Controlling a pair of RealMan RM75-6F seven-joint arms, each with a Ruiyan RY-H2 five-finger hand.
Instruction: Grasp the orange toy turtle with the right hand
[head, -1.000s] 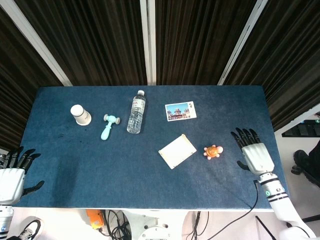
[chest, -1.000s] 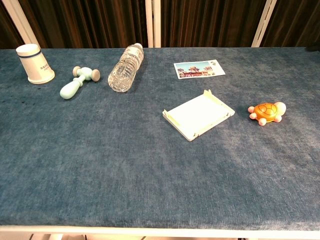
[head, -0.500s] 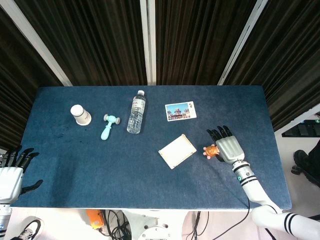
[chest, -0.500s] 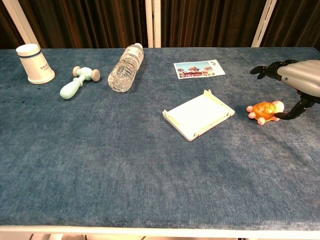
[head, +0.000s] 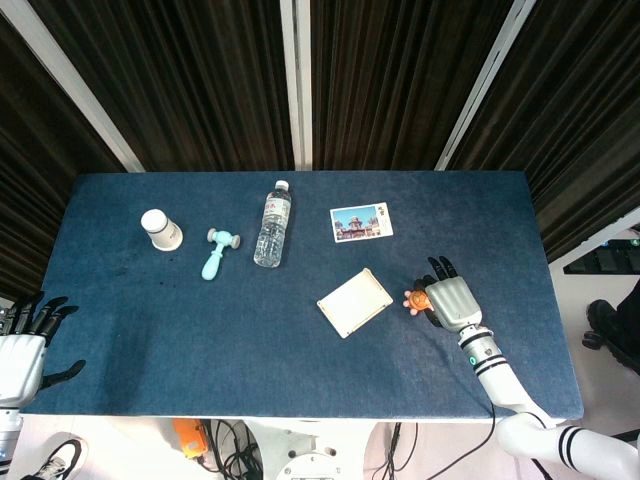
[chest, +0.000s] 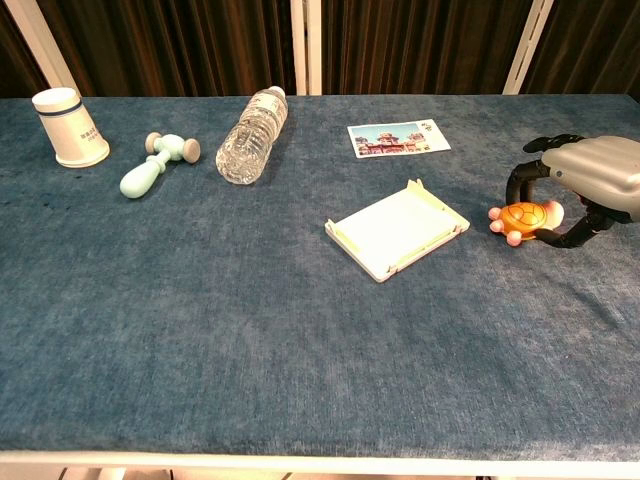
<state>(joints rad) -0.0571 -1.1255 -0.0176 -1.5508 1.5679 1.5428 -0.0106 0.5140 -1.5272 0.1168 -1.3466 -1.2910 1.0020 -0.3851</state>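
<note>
The orange toy turtle (head: 418, 298) (chest: 522, 220) lies on the blue table at the right, just right of a white flat tray. My right hand (head: 452, 300) (chest: 590, 175) covers it from the right. Its fingers curl down behind the shell, and its thumb reaches in along the front under the turtle's head. The turtle's right part is hidden under the palm in the head view. My left hand (head: 25, 345) hangs off the table's front left corner with fingers spread, holding nothing.
The white tray (head: 354, 302) (chest: 398, 229) sits close to the turtle's left. Further back lie a postcard (head: 361, 222), a clear water bottle (head: 272, 224) on its side, a teal toy hammer (head: 217, 252) and a white cup (head: 160, 229).
My right hand came in from the right table edge, lowered over the turtle and curled its fingers around it. The turtle shifted slightly left. The left hand stayed put.
</note>
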